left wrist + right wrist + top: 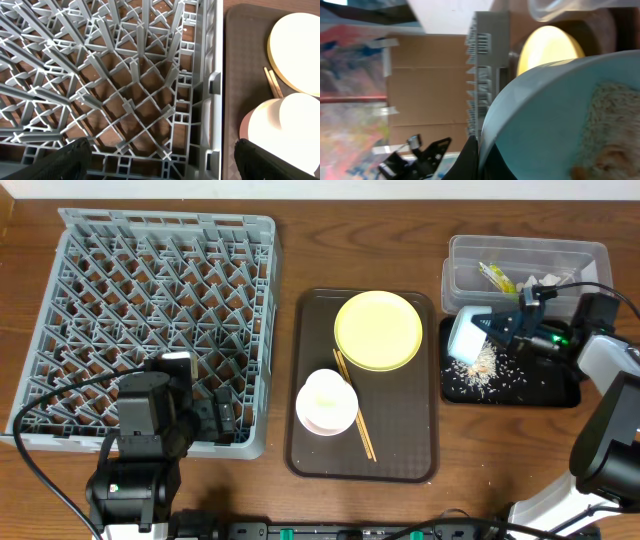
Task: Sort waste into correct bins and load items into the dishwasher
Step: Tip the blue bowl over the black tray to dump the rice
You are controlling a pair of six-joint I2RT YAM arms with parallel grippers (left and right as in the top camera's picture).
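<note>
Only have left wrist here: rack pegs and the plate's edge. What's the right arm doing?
Observer: The right gripper holds the blue bowl tipped over the black tray.
Operator: Scraps out?
Observer: A pile of scraps lies on the black tray under the bowl's rim. The right wrist view shows more inside the bowl.
Operator: And the tub?
Observer: The tub sits just behind the black tray, with the wrapper and paper bits in it.
</note>
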